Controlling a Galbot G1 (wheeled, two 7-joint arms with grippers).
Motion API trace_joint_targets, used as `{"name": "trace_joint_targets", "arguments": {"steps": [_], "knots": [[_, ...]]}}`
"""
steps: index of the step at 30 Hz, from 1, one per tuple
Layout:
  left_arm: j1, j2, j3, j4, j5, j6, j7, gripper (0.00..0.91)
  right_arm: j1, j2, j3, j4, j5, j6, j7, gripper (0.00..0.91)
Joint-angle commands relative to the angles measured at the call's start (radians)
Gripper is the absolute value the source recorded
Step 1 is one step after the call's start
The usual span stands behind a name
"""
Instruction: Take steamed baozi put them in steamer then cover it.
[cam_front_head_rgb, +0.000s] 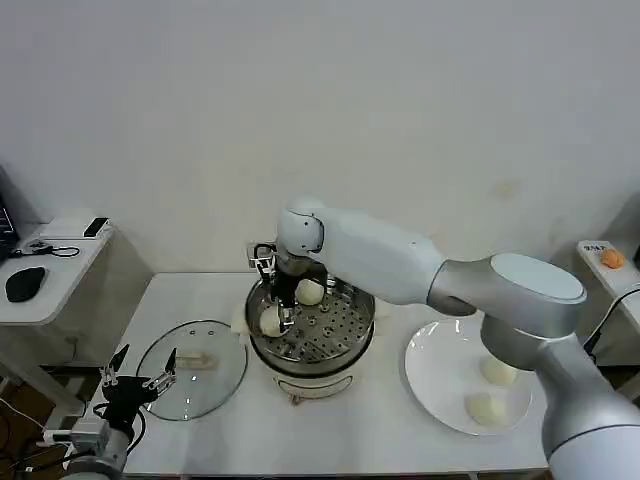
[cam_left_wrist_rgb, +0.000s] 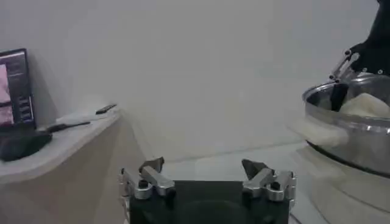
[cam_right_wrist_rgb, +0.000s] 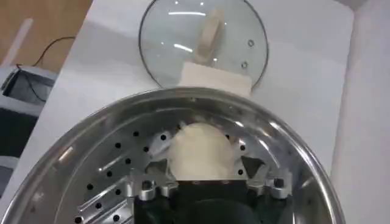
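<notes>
At the near left corner of the table (cam_front_head_rgb: 400, 440), your left gripper (cam_front_head_rgb: 138, 377) waited with its jaws open and empty, just short of the cover (cam_front_head_rgb: 193, 367), which lay flat on the tabletop beside the steamer (cam_front_head_rgb: 330, 345). To the right, the white plate (cam_front_head_rgb: 435, 375) held two steamed baozi (cam_front_head_rgb: 486, 409). Further in, your right gripper (cam_front_head_rgb: 277, 312) reached down inside the steamer with a baozi (cam_right_wrist_rgb: 201, 152) between its spread fingers (cam_right_wrist_rgb: 149, 185); they had let go of it. Another baozi (cam_front_head_rgb: 311, 291) sat on the perforated floor behind it.

You were, I judge, on the placing step, about halfway through the loading. Your next move called for lifting straight up clear of the rim, then crossing to the plate for the third bun. The cover was not yet needed.
</notes>
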Motion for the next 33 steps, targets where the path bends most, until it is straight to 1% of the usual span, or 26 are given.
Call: {"name": "trace_joint_targets", "arguments": {"steps": [1, 3, 5, 6, 8, 9, 13, 15, 16, 17, 23, 28, 30, 33], "knots": [[0.001, 0.001, 0.000, 0.001, 0.000, 0.001, 0.001, 0.907, 0.005, -0.027, 0.017, 0.021, -0.001, 0.002, 0.007, 0.907], [0.002, 0.000, 0.000, 0.000, 0.001, 0.000, 0.001, 0.907, 0.024, -0.083, 0.032, 0.067, 0.002, 0.013, -0.011, 0.907], [0.002, 0.000, 0.000, -0.002, 0.001, 0.001, 0.001, 0.907, 0.037, -0.128, 0.058, 0.112, 0.008, 0.021, -0.011, 0.907], [0.003, 0.000, -0.001, -0.004, 0.001, 0.001, 0.002, 0.907, 0.053, -0.171, 0.075, 0.145, 0.017, 0.020, -0.018, 0.907], [0.003, 0.001, -0.001, -0.006, 0.001, 0.002, 0.002, 0.907, 0.073, -0.213, 0.085, 0.173, 0.020, 0.029, -0.035, 0.907], [0.002, 0.002, 0.000, -0.006, 0.001, 0.002, 0.003, 0.907, 0.096, -0.268, 0.096, 0.212, 0.024, 0.029, -0.050, 0.907], [0.000, 0.003, 0.004, -0.006, 0.002, 0.003, 0.004, 0.907, 0.141, -0.405, 0.119, 0.291, 0.037, 0.037, -0.076, 0.907], [-0.001, 0.002, 0.005, -0.006, 0.004, 0.003, 0.004, 0.907, 0.153, -0.494, 0.129, 0.332, 0.038, 0.042, -0.096, 0.907], [-0.001, 0.002, 0.006, -0.007, 0.004, 0.003, 0.004, 0.907, 0.154, -0.506, 0.129, 0.341, 0.038, 0.042, -0.097, 0.907], [-0.001, 0.002, 0.006, -0.010, 0.004, 0.003, 0.004, 0.907, 0.156, -0.558, 0.129, 0.363, 0.036, 0.042, -0.102, 0.907], [0.005, -0.004, 0.009, -0.013, 0.008, 0.003, 0.004, 0.907, 0.116, -0.725, 0.151, 0.433, 0.017, 0.064, -0.107, 0.907], [0.023, 0.006, 0.001, -0.031, 0.009, 0.004, 0.007, 0.907, 0.024, -0.839, 0.217, 0.445, -0.032, 0.096, -0.117, 0.907], [0.024, 0.006, -0.003, -0.033, 0.009, 0.004, 0.008, 0.907, -0.002, -0.867, 0.223, 0.451, -0.050, 0.104, -0.124, 0.907], [0.025, 0.007, -0.002, -0.032, 0.010, 0.005, 0.008, 0.907, -0.030, -0.905, 0.196, 0.468, -0.086, 0.116, -0.129, 0.907]]}}
